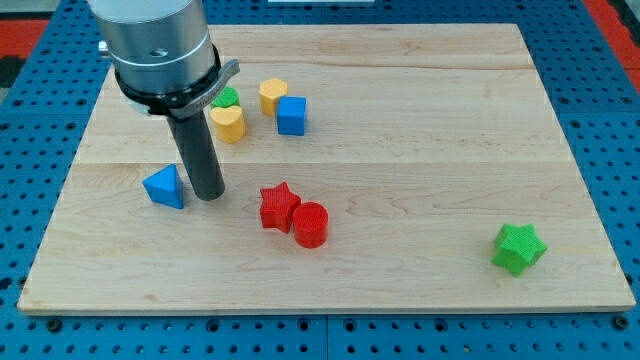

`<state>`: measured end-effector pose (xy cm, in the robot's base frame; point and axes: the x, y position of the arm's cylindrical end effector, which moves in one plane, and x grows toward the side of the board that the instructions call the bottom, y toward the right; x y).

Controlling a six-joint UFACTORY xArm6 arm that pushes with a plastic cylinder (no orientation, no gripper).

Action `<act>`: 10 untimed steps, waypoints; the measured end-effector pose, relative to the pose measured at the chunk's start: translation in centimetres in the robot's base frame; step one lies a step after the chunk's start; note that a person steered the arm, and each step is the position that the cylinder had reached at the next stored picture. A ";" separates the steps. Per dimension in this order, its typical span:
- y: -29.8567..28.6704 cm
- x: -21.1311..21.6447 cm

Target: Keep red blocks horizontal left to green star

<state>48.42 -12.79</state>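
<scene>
A red star (279, 206) and a red cylinder (311, 224) sit touching each other near the board's middle, the cylinder to the star's lower right. The green star (519, 248) lies far off at the view's lower right. My tip (209, 195) rests on the board to the left of the red star, a short gap away, and just right of a blue triangle (165, 187).
A yellow heart (229, 123), a yellow hexagon (273, 96), a blue cube (292, 115) and a partly hidden green block (227, 98) cluster at the view's upper middle. The wooden board (420, 150) lies on a blue pegboard.
</scene>
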 end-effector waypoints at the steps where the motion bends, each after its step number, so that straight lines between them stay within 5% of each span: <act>1: 1.2 1.6; 5: 14.8 4.5; 10: 19.9 2.7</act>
<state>51.07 7.11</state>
